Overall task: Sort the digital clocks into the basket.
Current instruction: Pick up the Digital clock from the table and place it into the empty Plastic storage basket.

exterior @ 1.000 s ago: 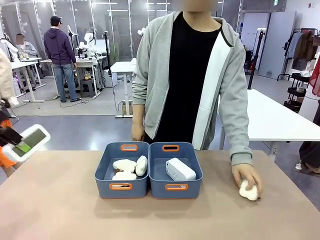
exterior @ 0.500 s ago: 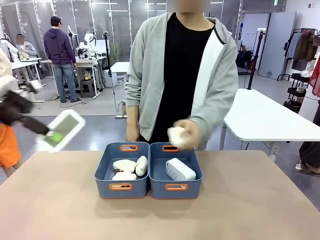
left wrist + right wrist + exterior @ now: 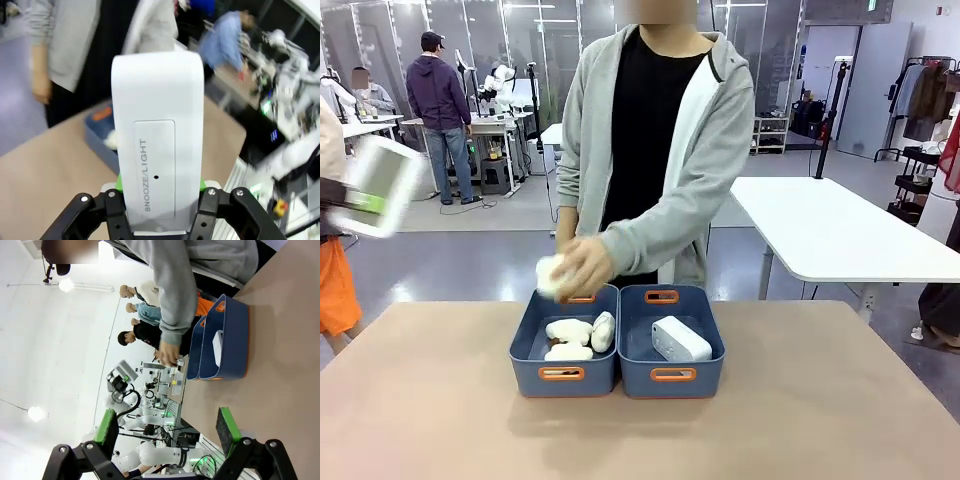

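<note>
My left gripper [image 3: 362,204] is shut on a white digital clock [image 3: 382,178], held high at the far left, well above the table. In the left wrist view that clock [image 3: 157,125] stands upright between my fingers [image 3: 116,206], its "SNOOZE/LIGHT" side facing me. A second digital clock [image 3: 680,340] lies in the right-hand slate-blue basket [image 3: 672,375]. My right gripper [image 3: 166,426] is open with nothing between its green pads, far from the basket [image 3: 235,335].
An identical bin [image 3: 562,373] on the left holds several white plush toys [image 3: 570,333]. The person's hand [image 3: 582,268] holds another plush [image 3: 550,272] just over that bin's far rim. Bare brown table [image 3: 820,420] lies on all sides.
My left gripper swung the clock inward, then back left and upward. The person's hand carried a plush from the table's right side across to above the left bin.
</note>
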Motion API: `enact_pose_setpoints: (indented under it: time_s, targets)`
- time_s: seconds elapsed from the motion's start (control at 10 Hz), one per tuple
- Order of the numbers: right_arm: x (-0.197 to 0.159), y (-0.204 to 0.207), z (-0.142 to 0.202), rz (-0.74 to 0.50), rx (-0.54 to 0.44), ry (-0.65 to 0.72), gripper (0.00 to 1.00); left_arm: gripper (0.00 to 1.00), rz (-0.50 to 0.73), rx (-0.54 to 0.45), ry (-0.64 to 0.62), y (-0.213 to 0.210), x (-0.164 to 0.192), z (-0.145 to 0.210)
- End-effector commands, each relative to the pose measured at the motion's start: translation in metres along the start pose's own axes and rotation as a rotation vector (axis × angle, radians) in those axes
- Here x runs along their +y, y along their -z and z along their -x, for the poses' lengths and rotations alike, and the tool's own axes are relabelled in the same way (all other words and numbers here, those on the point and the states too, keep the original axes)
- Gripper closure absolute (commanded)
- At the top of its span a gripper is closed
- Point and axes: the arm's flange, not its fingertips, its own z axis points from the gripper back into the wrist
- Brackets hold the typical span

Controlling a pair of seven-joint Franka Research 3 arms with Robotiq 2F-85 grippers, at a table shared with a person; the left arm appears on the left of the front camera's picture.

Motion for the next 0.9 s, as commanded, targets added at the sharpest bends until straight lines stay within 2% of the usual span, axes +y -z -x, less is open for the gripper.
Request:
enact_pose_setpoints:
  time_s: [0.0,0.1,0.3,0.5,0.8]
  targets:
    - [0.002,-0.001,0.002,0.003,0.012,-0.004,0.0,1.0,-0.076,-0.196,0.003,-0.086,0.012,0.055]
    - [0.002,-0.001,0.002,0.003,0.012,-0.004,0.0,1.0,-0.098,-0.229,-0.028,-0.094,0.015,0.068]
    - [0.002,-0.001,0.002,0.003,0.012,-0.004,0.0,1.0,-0.089,-0.209,-0.073,-0.091,0.031,0.074]
    - [0.002,-0.001,0.002,0.003,0.012,-0.004,0.0,1.0,-0.107,-0.1,-0.077,-0.073,0.036,0.062]
    - [0.002,-0.001,0.002,0.003,0.012,-0.004,0.0,1.0,-0.105,0.115,0.031,-0.018,0.011,0.012]
